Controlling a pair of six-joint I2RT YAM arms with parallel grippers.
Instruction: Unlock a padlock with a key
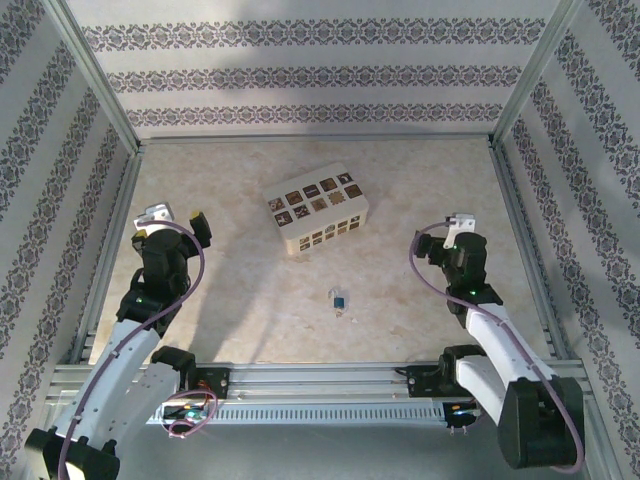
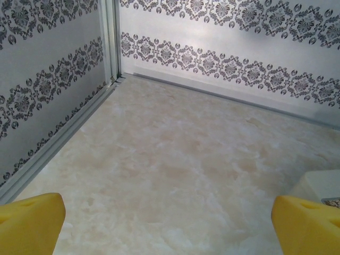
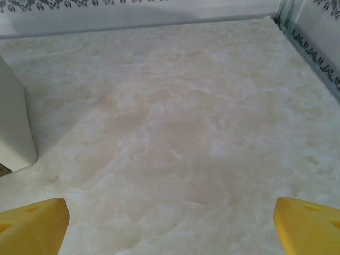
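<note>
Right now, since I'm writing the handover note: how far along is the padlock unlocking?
Done: nothing I can confirm. The padlock lies on the table in front of the cream box, too small to show whether it is open. In hand: nothing; left gripper and right gripper are open, empty, off to either side. Left: likely everything, starting with the silvery piece beside the lock, possibly the key.

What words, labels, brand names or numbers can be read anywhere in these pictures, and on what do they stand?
No text can be read in any view.
On the box: dark squares with patterns, no letters that can be made out.
On the padlock: too small to show any marking.
On the walls: bands of ornament, no writing.
</note>
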